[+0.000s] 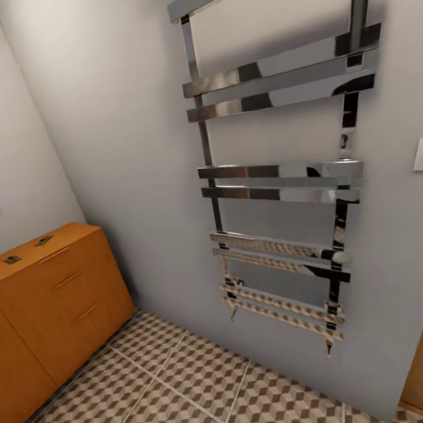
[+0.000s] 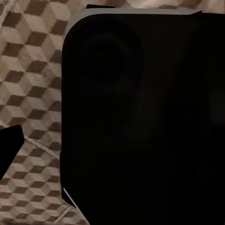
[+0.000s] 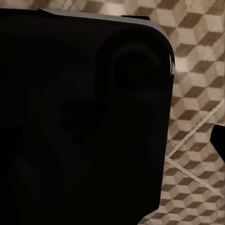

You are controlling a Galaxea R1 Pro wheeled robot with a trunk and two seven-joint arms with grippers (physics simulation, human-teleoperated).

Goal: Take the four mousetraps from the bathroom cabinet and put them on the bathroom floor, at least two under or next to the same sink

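Two mousetraps [image 1: 27, 250] sit atop the cabinet [image 1: 53, 295] – easily nudged off; whether either pincer is spread, I cannot tell.

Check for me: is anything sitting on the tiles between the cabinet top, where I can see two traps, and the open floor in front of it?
Nothing visible does. Two mousetraps lie on the cabinet, and the bathroom floor in front shows bare tiles. No sink is in view.
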